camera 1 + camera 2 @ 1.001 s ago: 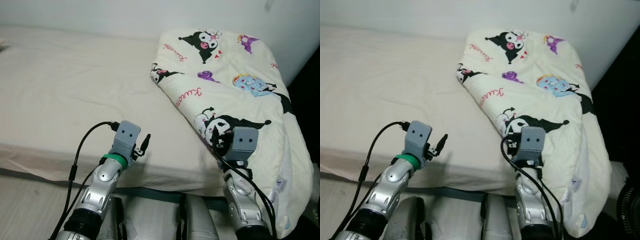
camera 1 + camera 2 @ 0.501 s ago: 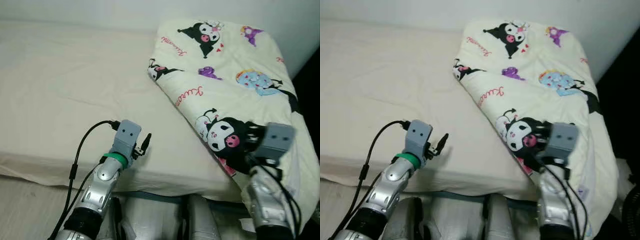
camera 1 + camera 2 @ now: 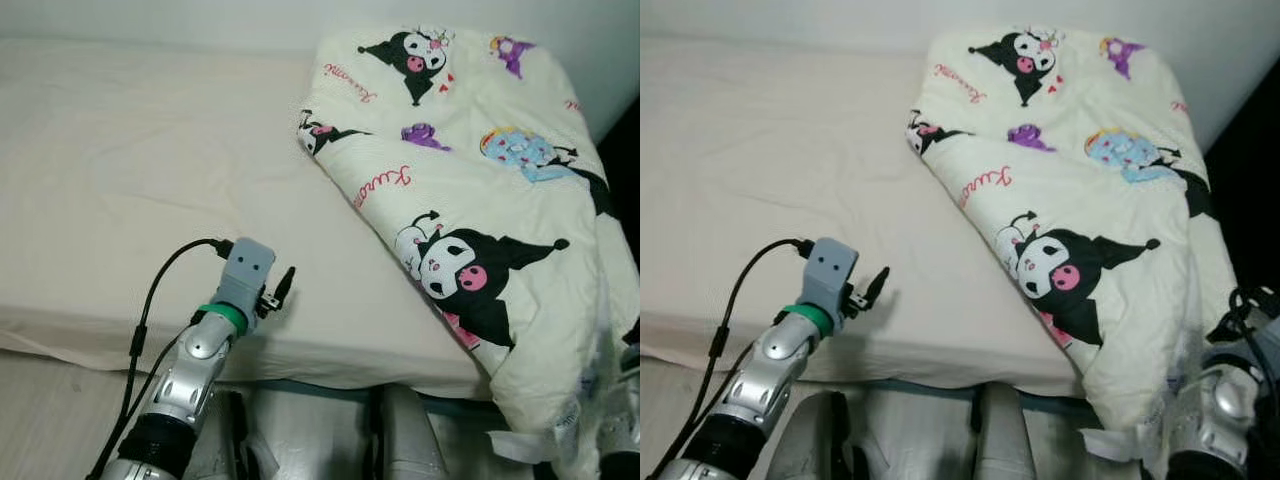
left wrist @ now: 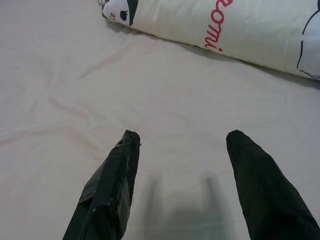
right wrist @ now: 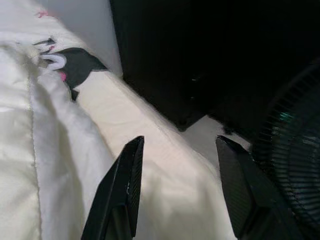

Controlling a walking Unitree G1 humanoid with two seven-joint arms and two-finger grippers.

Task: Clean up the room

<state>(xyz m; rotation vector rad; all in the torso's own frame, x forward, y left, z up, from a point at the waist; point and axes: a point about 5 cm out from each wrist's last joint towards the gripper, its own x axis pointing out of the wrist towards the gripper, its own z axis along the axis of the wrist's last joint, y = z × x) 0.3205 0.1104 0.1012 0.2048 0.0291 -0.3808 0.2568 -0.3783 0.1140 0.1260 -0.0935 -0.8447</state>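
A cream comforter [image 3: 470, 200] printed with black cartoon figures lies folded over the right part of the bed [image 3: 130, 170], and its lower edge hangs off the front corner. My left gripper [image 4: 182, 137] hovers open just above the bare sheet near the bed's front edge, with nothing between its fingers; it also appears as the left gripper [image 3: 283, 280] in the eye view. My right arm [image 3: 1218, 398] is low at the right corner, beside the hanging comforter edge. The right gripper [image 5: 180, 140] is open, with comforter fabric [image 5: 60, 165] close in front of it.
A black fan grille [image 5: 292, 150] and a dark cabinet or gap [image 5: 200, 50] stand just right of the bed corner. The white wall [image 3: 200, 15] runs behind the bed. Pale floor [image 3: 40, 400] lies at the lower left. The left half of the sheet is bare.
My right arm has left the top of the comforter and dropped right and down past the bed corner. The left arm has barely moved.
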